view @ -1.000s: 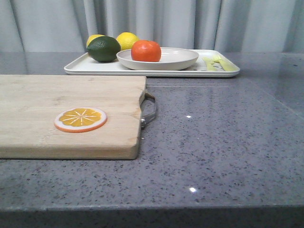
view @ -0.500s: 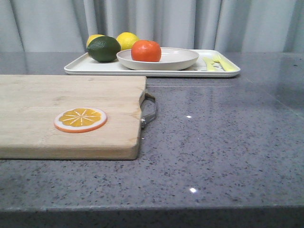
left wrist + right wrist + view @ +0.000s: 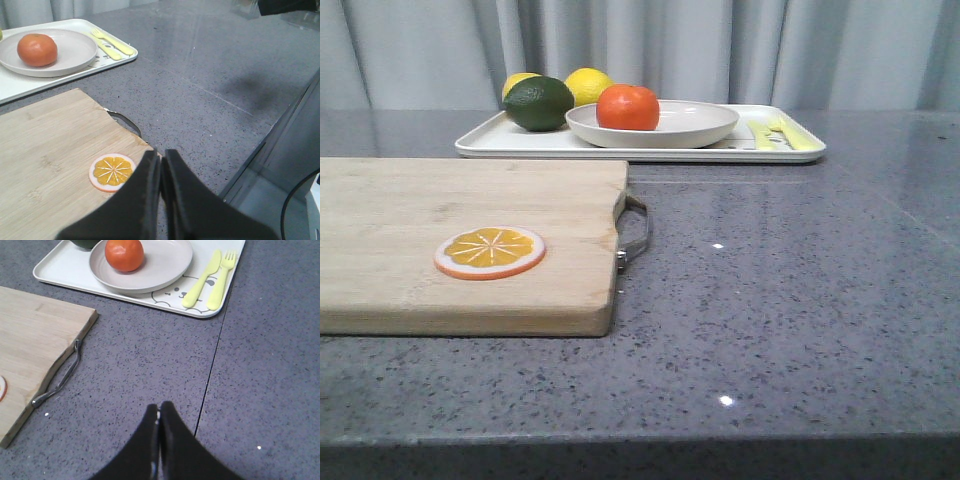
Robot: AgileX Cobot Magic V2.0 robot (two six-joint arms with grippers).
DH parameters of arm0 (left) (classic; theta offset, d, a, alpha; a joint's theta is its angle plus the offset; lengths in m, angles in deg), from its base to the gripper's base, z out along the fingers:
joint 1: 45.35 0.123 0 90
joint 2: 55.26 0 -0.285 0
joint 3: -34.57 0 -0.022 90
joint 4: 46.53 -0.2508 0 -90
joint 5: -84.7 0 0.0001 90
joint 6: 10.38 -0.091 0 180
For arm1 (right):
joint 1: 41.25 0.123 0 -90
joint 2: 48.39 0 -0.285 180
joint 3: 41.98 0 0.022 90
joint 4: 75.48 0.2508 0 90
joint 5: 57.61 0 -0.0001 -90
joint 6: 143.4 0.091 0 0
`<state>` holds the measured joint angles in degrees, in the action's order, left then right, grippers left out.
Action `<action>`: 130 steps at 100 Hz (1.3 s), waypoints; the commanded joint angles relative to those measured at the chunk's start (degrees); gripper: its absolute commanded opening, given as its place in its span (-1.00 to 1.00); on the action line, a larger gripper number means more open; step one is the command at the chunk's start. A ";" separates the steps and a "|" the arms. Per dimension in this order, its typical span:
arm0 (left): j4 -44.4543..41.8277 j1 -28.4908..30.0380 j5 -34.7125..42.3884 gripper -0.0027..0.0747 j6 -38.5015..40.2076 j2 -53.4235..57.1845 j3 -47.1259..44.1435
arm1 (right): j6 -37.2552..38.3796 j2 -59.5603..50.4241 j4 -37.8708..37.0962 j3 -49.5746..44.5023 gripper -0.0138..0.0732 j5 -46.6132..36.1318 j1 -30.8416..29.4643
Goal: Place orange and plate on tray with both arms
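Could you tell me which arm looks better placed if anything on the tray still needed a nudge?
Probably the right. Its shut gripper hangs over bare counter facing the tray, where the orange already sits on the plate. The left gripper, also shut, hangs over the cutting board.

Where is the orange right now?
In the front view, the orange sits on the plate on the tray, right of the lemons.

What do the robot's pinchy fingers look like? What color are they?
Both grippers are plain black. The left gripper and the right gripper each have two smooth, matte fingers, wide at the base and narrowing to a slim tip. No markings or cables show on them. The arms themselves are out of view.
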<state>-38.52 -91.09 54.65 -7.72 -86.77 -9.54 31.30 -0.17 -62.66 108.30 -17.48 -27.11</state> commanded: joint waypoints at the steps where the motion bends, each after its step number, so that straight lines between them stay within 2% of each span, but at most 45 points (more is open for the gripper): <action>1: 0.77 0.09 5.73 -0.98 0.38 1.64 0.15 | -0.92 -3.95 0.21 -0.84 -0.84 -3.45 -0.15; 49: 0.77 0.09 6.11 -0.98 0.38 10.42 -6.25 | -0.92 -24.69 0.21 -13.21 -0.84 -3.62 -0.15; 130: 0.91 0.09 6.00 -0.98 0.38 10.42 -6.24 | -0.87 -25.48 0.26 -13.67 -0.84 -3.49 -0.15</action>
<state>-38.41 -91.09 56.25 -7.72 -75.83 -17.23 31.03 -26.17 -62.66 93.24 -16.93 -27.11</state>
